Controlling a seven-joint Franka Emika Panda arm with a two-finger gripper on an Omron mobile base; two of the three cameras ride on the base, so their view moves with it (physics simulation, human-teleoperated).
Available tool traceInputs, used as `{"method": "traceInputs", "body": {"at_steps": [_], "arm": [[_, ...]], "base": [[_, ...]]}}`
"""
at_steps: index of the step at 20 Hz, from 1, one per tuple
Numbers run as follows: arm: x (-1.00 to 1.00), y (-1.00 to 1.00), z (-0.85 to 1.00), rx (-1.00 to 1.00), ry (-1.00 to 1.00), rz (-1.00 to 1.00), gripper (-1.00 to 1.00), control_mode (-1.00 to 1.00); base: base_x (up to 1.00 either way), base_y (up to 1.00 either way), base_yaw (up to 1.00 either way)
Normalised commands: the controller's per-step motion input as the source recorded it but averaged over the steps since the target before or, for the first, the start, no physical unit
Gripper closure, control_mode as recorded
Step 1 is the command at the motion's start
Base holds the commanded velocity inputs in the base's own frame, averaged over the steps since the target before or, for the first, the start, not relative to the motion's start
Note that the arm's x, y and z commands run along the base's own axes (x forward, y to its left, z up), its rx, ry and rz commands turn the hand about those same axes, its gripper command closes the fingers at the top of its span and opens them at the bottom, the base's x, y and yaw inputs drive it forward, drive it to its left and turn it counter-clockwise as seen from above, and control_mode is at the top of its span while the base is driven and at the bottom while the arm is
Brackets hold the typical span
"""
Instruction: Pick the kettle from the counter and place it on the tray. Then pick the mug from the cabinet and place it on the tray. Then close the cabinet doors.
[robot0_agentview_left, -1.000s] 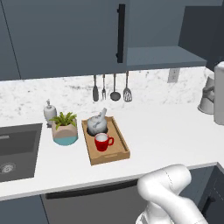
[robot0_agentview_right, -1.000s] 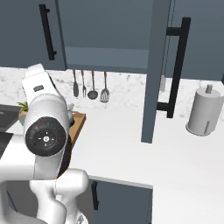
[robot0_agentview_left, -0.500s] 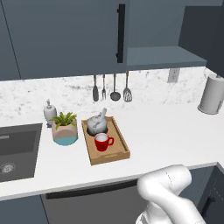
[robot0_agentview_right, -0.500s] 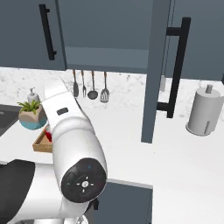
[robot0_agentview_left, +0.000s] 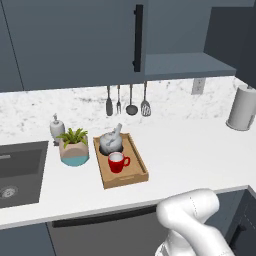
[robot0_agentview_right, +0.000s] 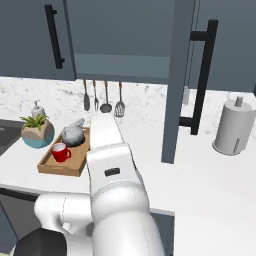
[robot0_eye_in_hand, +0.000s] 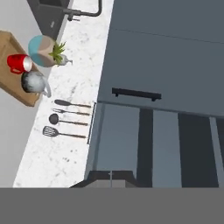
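Left base view, read from left to right: a dark recessed sink (robot0_agentview_left: 17, 170) is set into the white marbled counter (robot0_agentview_left: 190, 150); beside it a small soap dispenser (robot0_agentview_left: 56, 126) stands near the wall, with a potted plant (robot0_agentview_left: 74, 147) in a pink and teal pot just in front of it. To the right of the plant lies the wooden tray (robot0_agentview_left: 134, 175), its long axis running away from the counter's front edge. The kettle (robot0_agentview_left: 112, 141) sits at the far end of the tray and the red mug (robot0_agentview_left: 117, 162) sits just in front of it, both inside the rim. Four utensils (robot0_agentview_left: 126, 101) hang on the marbled backsplash behind the tray. Above them the left cabinet door (robot0_agentview_left: 75, 42) is closed, its black bar handle (robot0_agentview_left: 138, 37) vertical; to its right the cabinet (robot0_agentview_left: 187, 62) stands open, showing its shelf. A paper towel roll (robot0_agentview_left: 242, 107) stands at the far right of the counter. In the right base view the right cabinet door (robot0_agentview_right: 179, 80) stands open, swung out over the counter edge-on to the camera. In the hand view the gripper (robot0_eye_in_hand: 110, 180) points at the cabinet front; its finger tips are pressed together and grip nothing.
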Motion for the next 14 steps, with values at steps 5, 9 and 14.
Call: {"method": "traceInputs", "body": {"at_steps": [5, 9, 14], "arm": [[-0.5, -0.58, -0.04, 0.17, -0.06, 0.0, 1.0, -1.0], [-0.13, -0.31, -0.16, 0.07, -0.05, -0.05, 1.0, -1.0], [0.43, -0.42, -0.41, 0.08, 0.01, -0.05, 1.0, -1.0]], "base": [[0.0, 0.0, 0.0], [0.0, 0.0, 0.0], [0.0, 0.0, 0.0]]}}
